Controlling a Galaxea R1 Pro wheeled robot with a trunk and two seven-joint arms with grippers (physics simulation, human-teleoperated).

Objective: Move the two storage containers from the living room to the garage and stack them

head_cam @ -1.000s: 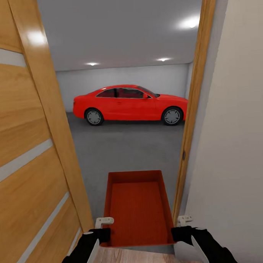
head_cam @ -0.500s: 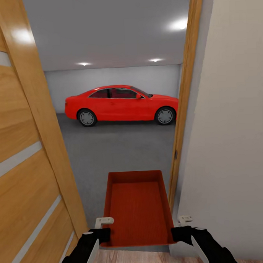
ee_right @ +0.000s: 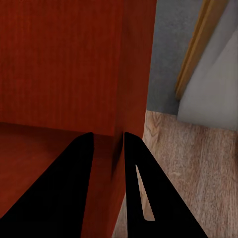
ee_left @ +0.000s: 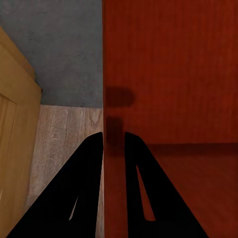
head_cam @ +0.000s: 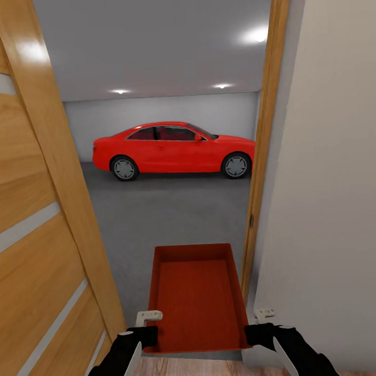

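Red-orange plastic fills the low centre of the head view: one storage container is carried at the robot's 12 o'clock, level, open side up and empty, its far end already over the garage floor while its near end hangs above the light wood planks at the threshold. The left gripper pinches the near left wall; in the left wrist view its two black fingers straddle that thin wall, jaws closed on it. The right gripper does likewise on the near right wall, and the right wrist view shows its fingers either side of the rim, clamped.

A wooden door with frosted stripes stands open at 10 o'clock, the door frame at 1 o'clock, and a red car sits well off at 12.

Judging by the plain thin walls, the bin should be light and fairly stiff yet smooth, so a pinch could slip; holding both side walls near one end leaves the far end cantilevered, and it may tip. Clearance through the doorway looks tight on both sides.
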